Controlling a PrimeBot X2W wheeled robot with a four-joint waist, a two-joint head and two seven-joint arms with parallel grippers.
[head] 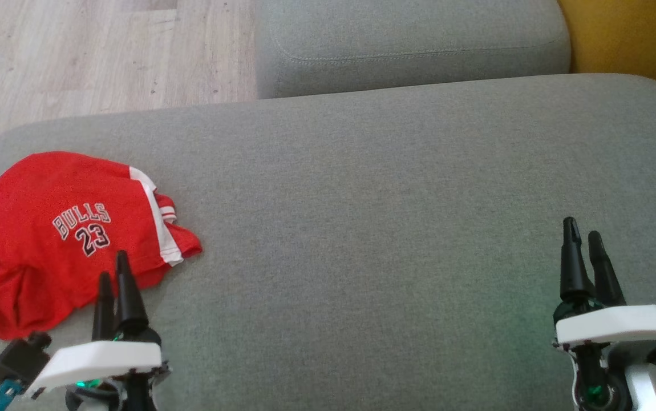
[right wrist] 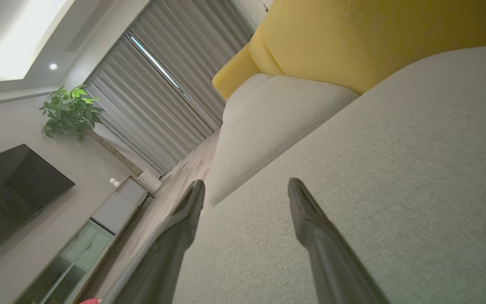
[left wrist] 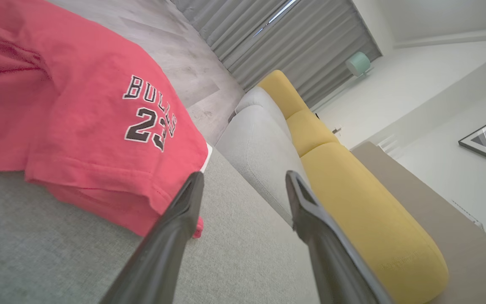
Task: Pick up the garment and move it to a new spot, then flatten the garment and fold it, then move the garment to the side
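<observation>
Red with white trim, the garment (head: 48, 228) lies crumpled at the far left of the grey sofa seat (head: 362, 228). Its print "BULLS 23" faces up, and its left side reaches the seat's rounded edge. Beyond that edge, at the upper left of the head view, is pale wooden floor (head: 77, 51).

Just beside the garment's near hem, the left tool (head: 112, 265) hangs low over the seat. From the head its two dark fingertips overlap the red cloth. The left wrist view shows its fingers spread wide with nothing between them, one tip lined up with the garment's lower corner. Whether that tip touches the cloth I cannot tell.

The middle of the seat is bare grey weave. Behind it, apart from the garment, sits a second grey cushion (head: 408, 40) with a stitched seam along its front.

Well apart from the garment, at the lower right of the head view, the right tool (head: 582, 227) points up over the seat. The right wrist view shows its fingers parted just as wide, holding nothing, with grey fabric under them.

At the far right a yellow backrest (head: 630, 34) rises behind the seat. Grey curtains (right wrist: 158, 97) hang across the room in the right wrist view.
</observation>
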